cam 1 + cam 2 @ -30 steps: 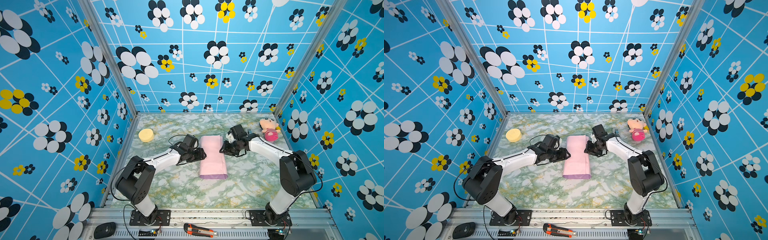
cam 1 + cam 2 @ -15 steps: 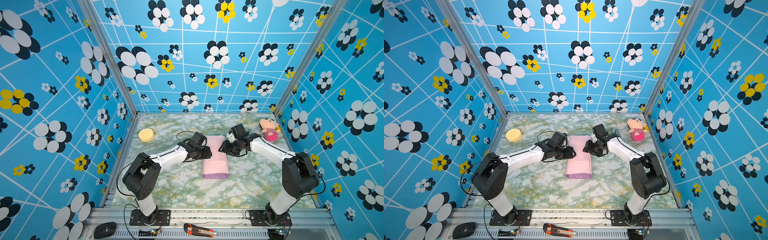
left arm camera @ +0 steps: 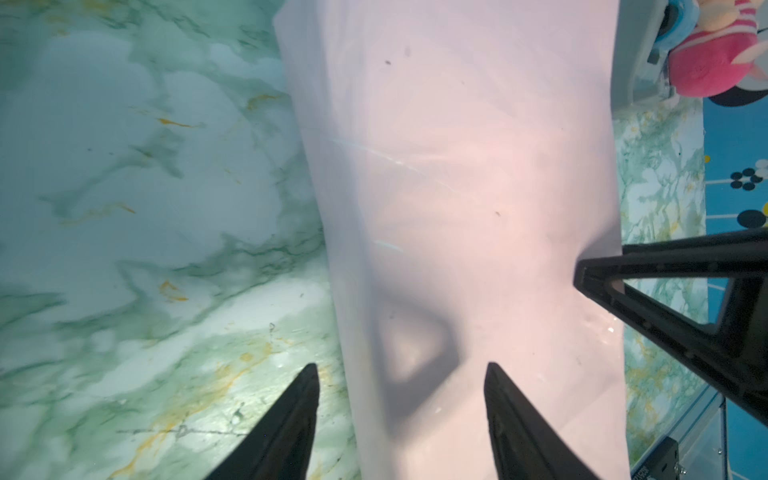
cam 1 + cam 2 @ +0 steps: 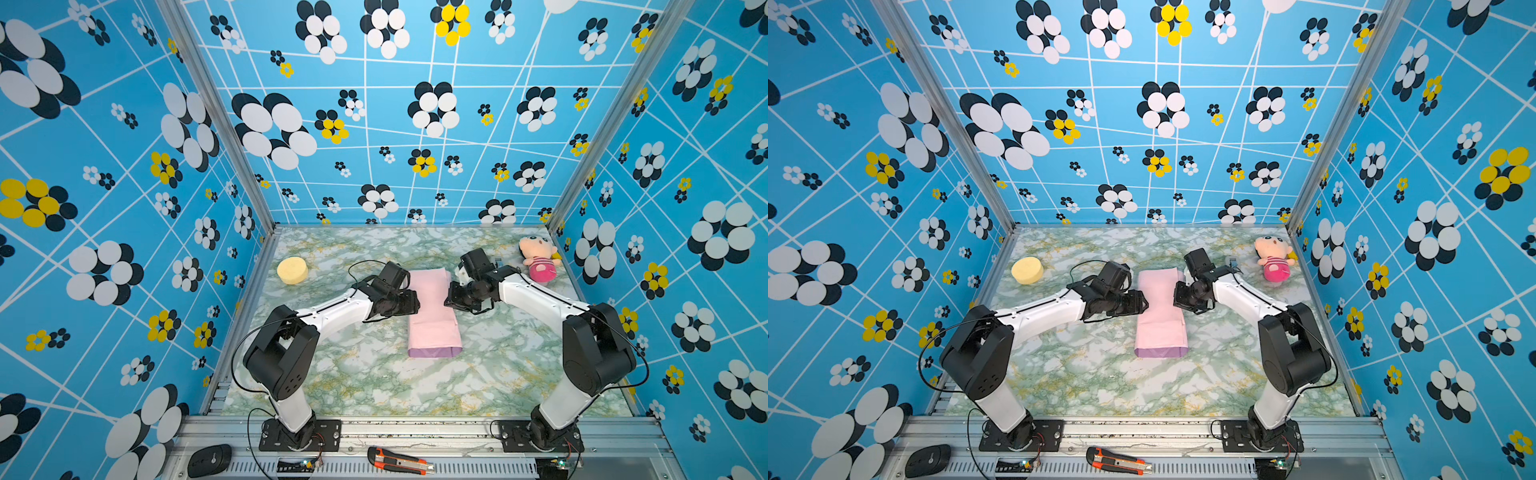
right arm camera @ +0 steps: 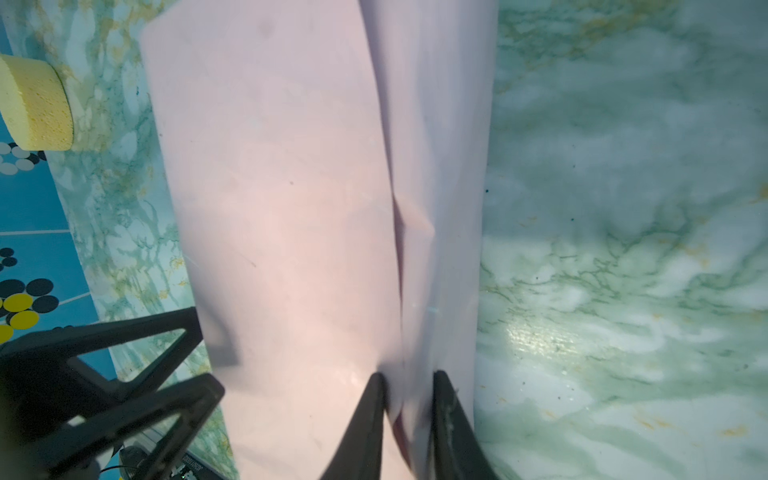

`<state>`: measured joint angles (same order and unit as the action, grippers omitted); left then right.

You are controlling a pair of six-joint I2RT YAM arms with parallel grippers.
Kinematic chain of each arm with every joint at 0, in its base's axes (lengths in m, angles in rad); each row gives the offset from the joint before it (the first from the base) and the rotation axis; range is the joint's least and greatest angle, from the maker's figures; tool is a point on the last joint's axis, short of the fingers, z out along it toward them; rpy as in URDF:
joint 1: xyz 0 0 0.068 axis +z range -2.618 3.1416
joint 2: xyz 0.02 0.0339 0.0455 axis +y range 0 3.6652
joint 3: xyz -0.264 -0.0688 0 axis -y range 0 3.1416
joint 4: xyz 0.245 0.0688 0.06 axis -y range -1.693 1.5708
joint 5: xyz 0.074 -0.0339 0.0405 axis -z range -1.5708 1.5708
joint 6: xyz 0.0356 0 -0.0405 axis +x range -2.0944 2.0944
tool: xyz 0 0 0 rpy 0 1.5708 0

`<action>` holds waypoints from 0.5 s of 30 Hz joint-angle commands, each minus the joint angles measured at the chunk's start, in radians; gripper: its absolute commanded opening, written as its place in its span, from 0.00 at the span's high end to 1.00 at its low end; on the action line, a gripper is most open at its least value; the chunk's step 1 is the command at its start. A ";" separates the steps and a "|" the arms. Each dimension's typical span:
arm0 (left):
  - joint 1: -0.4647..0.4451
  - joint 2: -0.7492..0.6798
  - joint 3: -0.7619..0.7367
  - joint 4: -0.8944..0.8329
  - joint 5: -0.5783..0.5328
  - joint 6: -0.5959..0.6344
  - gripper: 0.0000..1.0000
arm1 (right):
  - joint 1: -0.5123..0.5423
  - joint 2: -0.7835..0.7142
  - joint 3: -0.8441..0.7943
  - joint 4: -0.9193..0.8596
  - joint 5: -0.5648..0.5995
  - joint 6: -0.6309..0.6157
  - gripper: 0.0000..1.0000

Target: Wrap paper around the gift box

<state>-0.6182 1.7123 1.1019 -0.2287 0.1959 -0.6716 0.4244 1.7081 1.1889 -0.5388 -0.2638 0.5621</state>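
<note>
Right gripper [image 5: 408,376] around the paper [image 5: 291,187] fold.

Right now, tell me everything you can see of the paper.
The paper is thin, creased, folded into a long pale-pink bundle lying flat on the table, its lilac side showing only at the near end. An overlapping seam runs along its top. The right gripper pinches a raised fold at that seam; the left gripper, jaws open, straddles its opposite edge.

No legible text, labels, brands or numbers, any small print too blurred
</note>
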 commanded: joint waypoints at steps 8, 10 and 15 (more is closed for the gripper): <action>0.002 0.047 -0.024 0.094 0.057 -0.046 0.40 | 0.044 0.001 -0.012 0.015 -0.011 0.070 0.77; 0.002 0.047 -0.030 0.083 0.036 -0.038 0.45 | 0.055 -0.006 -0.021 0.040 -0.020 0.095 0.79; 0.000 0.052 -0.027 0.016 -0.031 -0.001 0.54 | 0.052 -0.022 -0.034 0.046 -0.008 0.106 0.73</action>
<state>-0.6128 1.7439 1.0752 -0.1463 0.2237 -0.7109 0.4656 1.7065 1.1790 -0.5037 -0.2665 0.6441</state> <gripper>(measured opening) 0.465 0.247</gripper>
